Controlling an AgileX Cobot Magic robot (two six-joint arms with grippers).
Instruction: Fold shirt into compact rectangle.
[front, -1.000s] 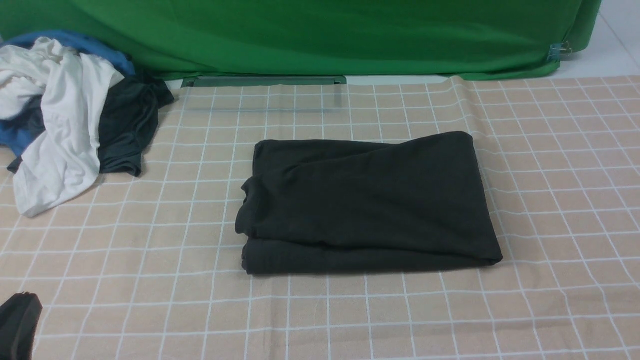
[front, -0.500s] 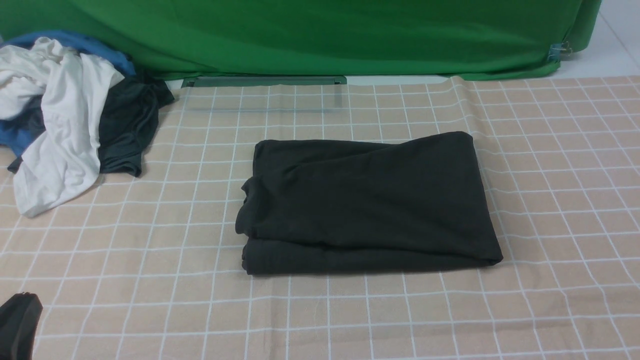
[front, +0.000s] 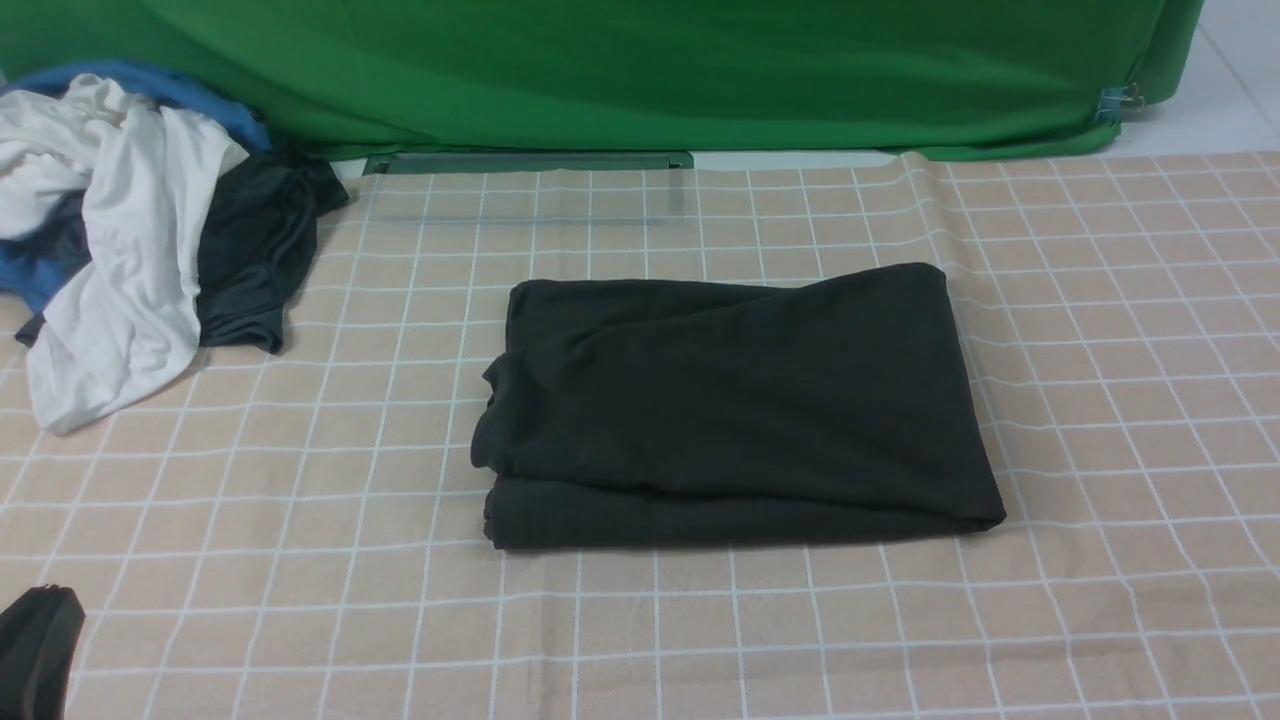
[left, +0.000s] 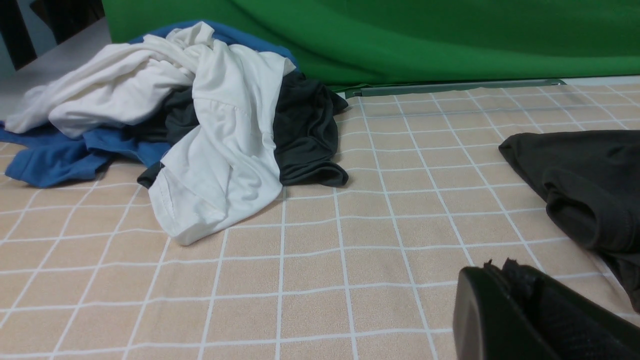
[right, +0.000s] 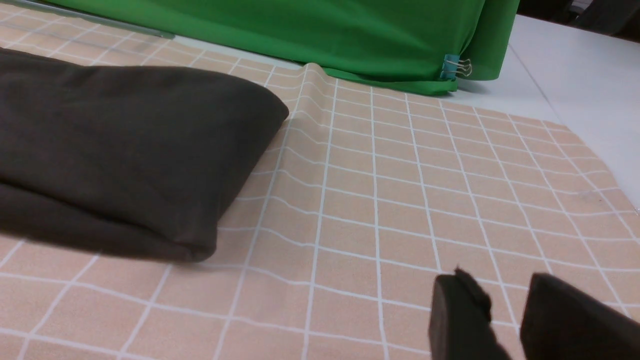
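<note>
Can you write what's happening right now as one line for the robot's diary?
shirt: folded rectangle on checked tablecloth | left gripper: empty, off shirt | right gripper: jaws apart, empty | clothes pile: far left

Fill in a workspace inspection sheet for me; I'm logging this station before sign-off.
Surface: checked tablecloth, slightly rippled.
Job's things: black shirt folded into a rough rectangle, left edge uneven.
Clutter: pile of white, blue and dark garments, apart from the shirt.
Grippers: left gripper shut, right gripper slightly open; both empty.
Cables: nothing seen.
Surroundings: green backdrop, binder clip.
</note>
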